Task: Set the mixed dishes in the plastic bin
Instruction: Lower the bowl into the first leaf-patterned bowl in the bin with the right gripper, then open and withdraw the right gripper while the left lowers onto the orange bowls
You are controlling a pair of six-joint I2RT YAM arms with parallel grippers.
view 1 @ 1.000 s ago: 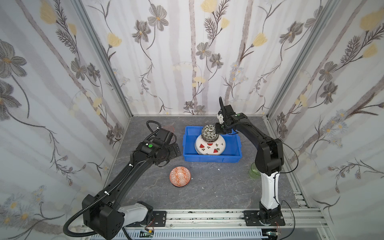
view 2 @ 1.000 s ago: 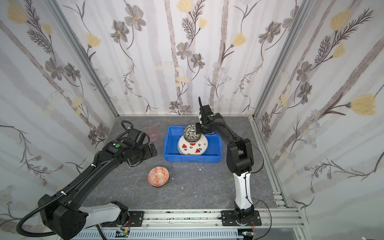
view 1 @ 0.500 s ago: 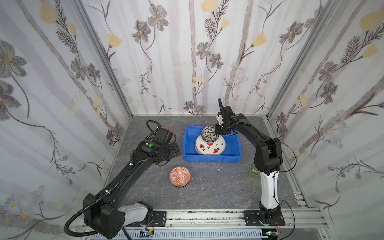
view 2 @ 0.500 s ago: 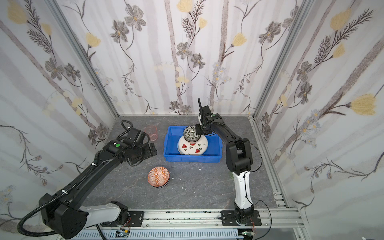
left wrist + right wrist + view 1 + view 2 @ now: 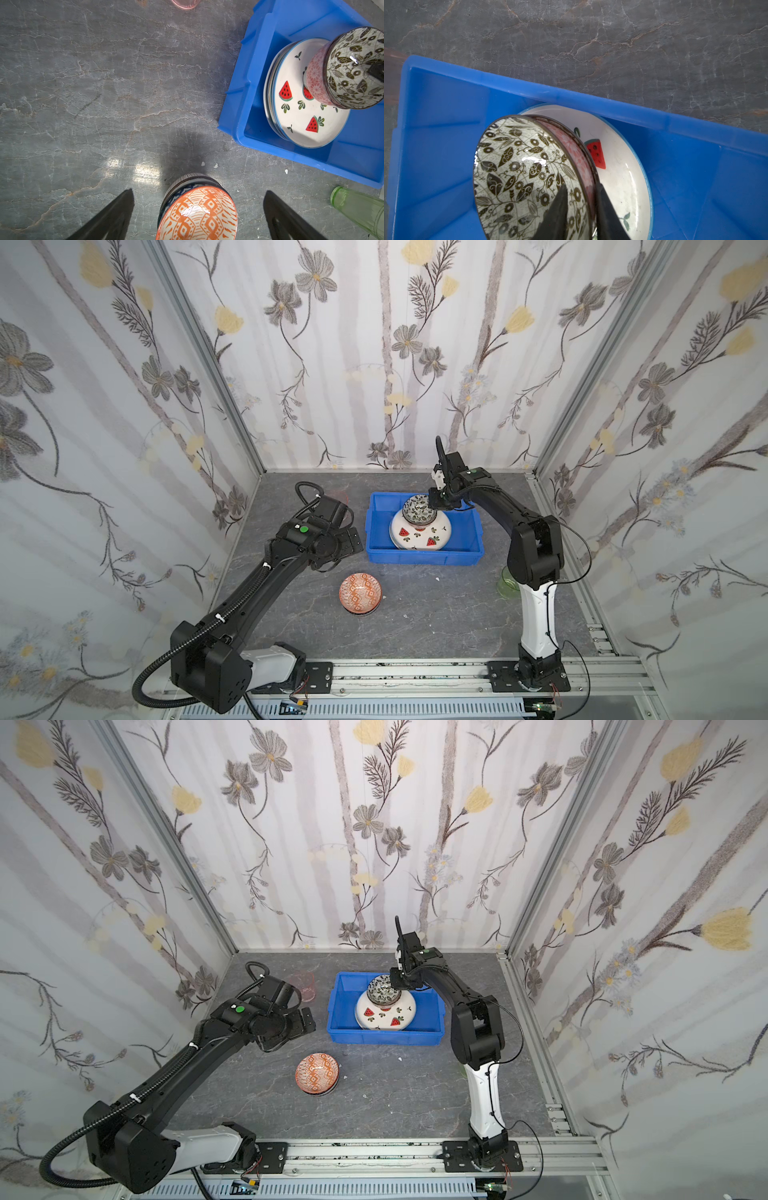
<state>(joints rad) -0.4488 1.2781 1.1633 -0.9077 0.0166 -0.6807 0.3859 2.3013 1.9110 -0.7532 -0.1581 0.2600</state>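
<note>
Your right gripper (image 5: 581, 185) has just slackened. Its 2 fingers now stand a little apart astride the rim of the black-and-white leaf bowl (image 5: 517, 172). One is inside and one outside, and leaf pattern shows between the inner finger and the rim. In the top views the arm has barely shifted over the last second, and the bowl sits where it did.

I judge that bowl delivered. It rests nested in a pink-red patterned bowl (image 5: 314, 76) on the watermelon plate (image 5: 618, 166), inside the blue plastic bin (image 5: 446, 108). You only need to lift clear without catching the rim.

Your left gripper (image 5: 198, 191) is spread wide and holds nothing. The orange bowl (image 5: 360, 594) lies between its 2 fingers in the left wrist view, on top of a blue-white bowl and a striped one. That stack sits on the table, well outside the bin. A green cup (image 5: 508, 585) and a pink cup (image 5: 302, 986) also wait outside it.
</note>
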